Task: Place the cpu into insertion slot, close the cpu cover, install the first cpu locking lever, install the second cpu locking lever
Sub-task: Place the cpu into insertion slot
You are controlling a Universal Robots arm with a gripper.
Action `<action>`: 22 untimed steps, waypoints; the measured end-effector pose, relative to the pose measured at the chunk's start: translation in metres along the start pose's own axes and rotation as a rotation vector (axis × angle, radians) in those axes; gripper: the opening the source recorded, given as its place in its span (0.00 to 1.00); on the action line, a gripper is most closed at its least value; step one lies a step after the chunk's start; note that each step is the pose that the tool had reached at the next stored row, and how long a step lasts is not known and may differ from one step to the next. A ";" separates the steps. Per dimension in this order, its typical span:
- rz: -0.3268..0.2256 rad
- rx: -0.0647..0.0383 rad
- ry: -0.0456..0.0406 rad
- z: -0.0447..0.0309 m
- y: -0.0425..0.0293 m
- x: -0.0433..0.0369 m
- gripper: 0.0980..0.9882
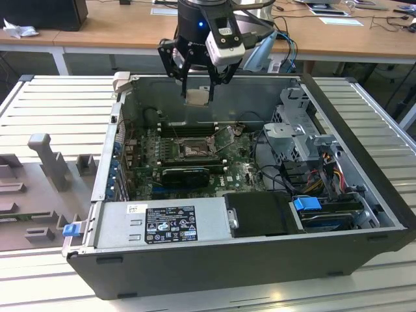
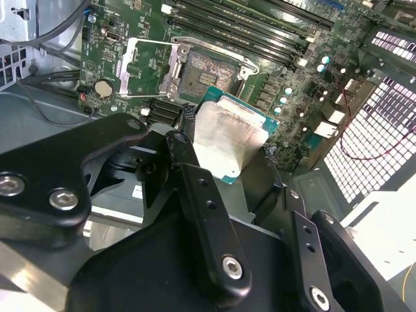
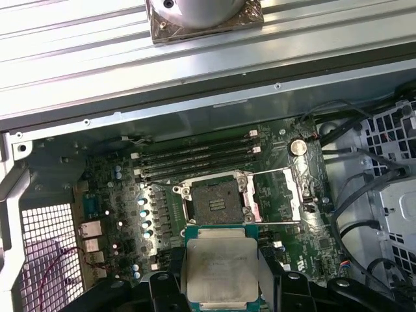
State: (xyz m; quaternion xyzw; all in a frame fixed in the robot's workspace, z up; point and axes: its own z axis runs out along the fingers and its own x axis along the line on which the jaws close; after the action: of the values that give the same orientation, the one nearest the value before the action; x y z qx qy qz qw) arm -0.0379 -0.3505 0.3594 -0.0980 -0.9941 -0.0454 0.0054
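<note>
My gripper [image 1: 197,96] hangs above the open computer case, shut on the cpu [image 1: 197,97], a small pale square chip held by its edges. In both wrist views the cpu [image 3: 221,270] [image 2: 224,140] sits between the black fingers [image 2: 188,140], its metal face showing. Below it on the green board lies the insertion slot [image 3: 214,201] [image 2: 205,73] [image 1: 193,149], bare, with a dark glinting centre. The cpu cover [image 3: 279,195] [image 2: 146,65] is swung open and lies flat beside the slot. The chip is well above the slot and not touching it.
Long black memory slots [image 3: 195,156] run beside the socket. The case's metal wall [image 1: 214,88] stands behind the gripper. A power supply [image 1: 162,224], a drive cage [image 1: 296,133] and loose cables [image 1: 273,172] fill the case's other side. A grey fixture [image 1: 45,169] sits outside it.
</note>
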 end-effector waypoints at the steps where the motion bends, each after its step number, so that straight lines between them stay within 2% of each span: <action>1: 0.000 0.000 0.0001 0.0002 0.0000 0.0000 0.48; 12: 0.015 0.000 -0.0012 0.0003 -0.0005 0.0023 0.48; 22: 0.050 -0.001 -0.0045 0.0003 -0.0005 0.0024 0.48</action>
State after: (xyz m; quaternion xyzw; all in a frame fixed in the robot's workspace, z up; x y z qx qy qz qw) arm -0.0403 -0.3505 0.3591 -0.1231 -0.9913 -0.0456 0.0042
